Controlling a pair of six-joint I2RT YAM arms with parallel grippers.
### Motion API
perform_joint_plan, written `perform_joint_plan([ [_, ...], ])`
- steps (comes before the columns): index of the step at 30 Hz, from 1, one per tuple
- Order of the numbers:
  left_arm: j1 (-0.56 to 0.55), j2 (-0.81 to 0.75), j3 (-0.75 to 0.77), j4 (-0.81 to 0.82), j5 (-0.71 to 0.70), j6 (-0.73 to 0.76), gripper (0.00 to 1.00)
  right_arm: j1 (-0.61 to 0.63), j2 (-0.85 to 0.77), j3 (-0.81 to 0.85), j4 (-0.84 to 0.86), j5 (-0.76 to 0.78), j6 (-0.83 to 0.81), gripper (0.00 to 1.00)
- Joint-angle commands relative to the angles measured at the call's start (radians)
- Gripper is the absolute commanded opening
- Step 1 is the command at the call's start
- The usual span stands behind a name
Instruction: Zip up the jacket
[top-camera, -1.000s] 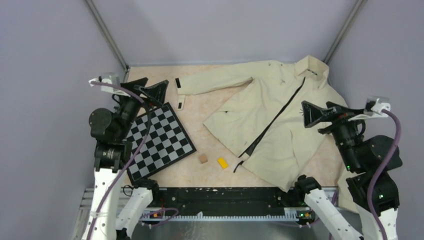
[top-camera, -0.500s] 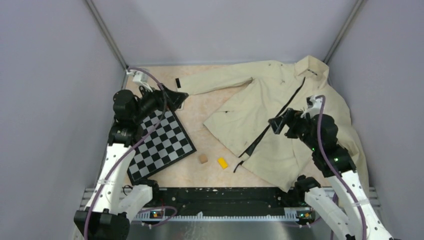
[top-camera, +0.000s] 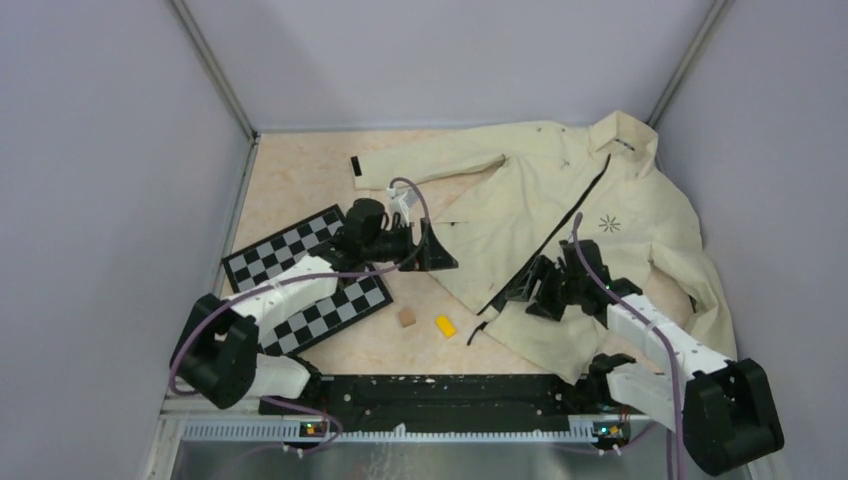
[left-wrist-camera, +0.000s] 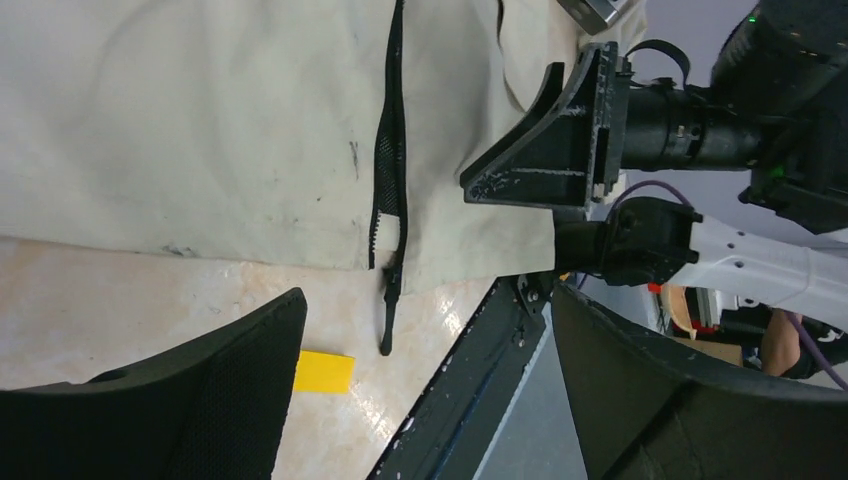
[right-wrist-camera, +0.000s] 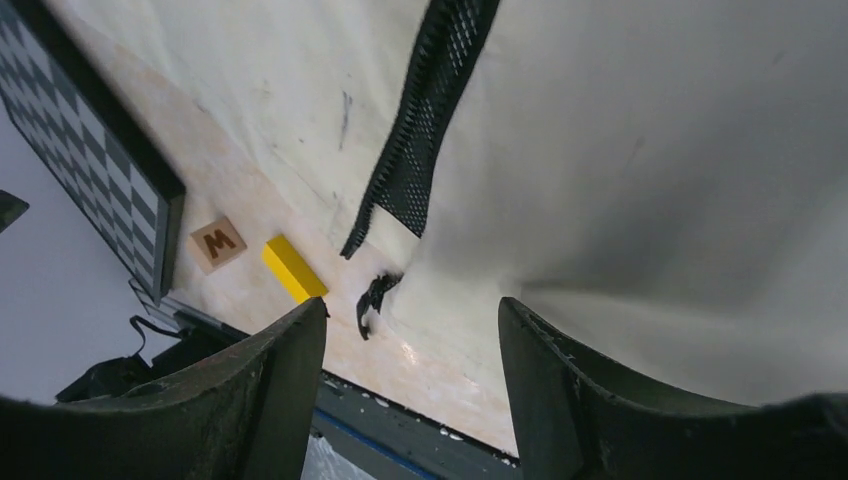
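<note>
Both arms are now reaching in low over the jacket (top-camera: 560, 185); a second ago they were parked high at the two sides. The jacket is lying open and flat on the tabletop (top-camera: 300, 190), far right of centre, collar toward the back corner. It has not shifted. The dark zipper (left-wrist-camera: 390, 150) is running diagonally down the front, fully unzipped.

The left gripper (top-camera: 437, 255) has crossed over the chessboard (top-camera: 300, 250) and is hovering at the edge of the left-hand front panel, jaws spread wide, holding nothing. The right gripper (top-camera: 525, 290) has swung in from the jacket's right side and is sitting just above the hem, beside the zipper's bottom end (right-wrist-camera: 375, 295). Its jaws are apart but narrower than a moment ago, with nothing between them yet.

The chest logo (top-camera: 610, 223) is showing now that the right arm is off it. A wooden block (top-camera: 406, 317) and a yellow block (top-camera: 445, 325) are lying near the hem, untouched.

Judgement: the approach is over and the first grasp is starting. The right side is probably going for the zipper bottom while the left steadies the other panel. No zipping is done yet.
</note>
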Motion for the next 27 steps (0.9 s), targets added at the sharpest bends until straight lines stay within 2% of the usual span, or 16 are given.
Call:
perform_joint_plan([
  [1, -0.085, 0.112, 0.063, 0.076, -0.021, -0.02, 0.92, 0.108, -0.017, -0.033, 0.086, 0.016, 0.167, 0.63],
  [5, -0.123, 0.172, 0.087, 0.087, -0.053, -0.019, 0.89, 0.273, -0.042, -0.023, 0.01, 0.217, 0.279, 0.58],
  [7, -0.126, 0.181, 0.089, 0.096, -0.06, -0.018, 0.88, 0.312, -0.029, -0.019, -0.023, 0.255, 0.327, 0.45],
  [13, -0.127, 0.189, 0.097, 0.069, -0.076, 0.007, 0.87, 0.344, 0.028, -0.03, -0.005, 0.299, 0.445, 0.34],
  [17, -0.131, 0.178, 0.086, 0.042, -0.091, 0.025, 0.87, 0.382, 0.114, 0.061, -0.118, 0.368, 0.493, 0.31],
  [20, -0.13, 0.162, 0.068, 0.038, -0.109, 0.041, 0.87, 0.389, 0.198, 0.113, -0.19, 0.38, 0.53, 0.23],
  [23, -0.132, 0.141, 0.047, 0.034, -0.133, 0.06, 0.87, 0.406, 0.28, 0.16, -0.206, 0.361, 0.529, 0.22],
  [27, -0.133, 0.123, 0.02, 0.036, -0.145, 0.082, 0.87, 0.465, 0.359, 0.276, -0.297, 0.418, 0.53, 0.24],
])
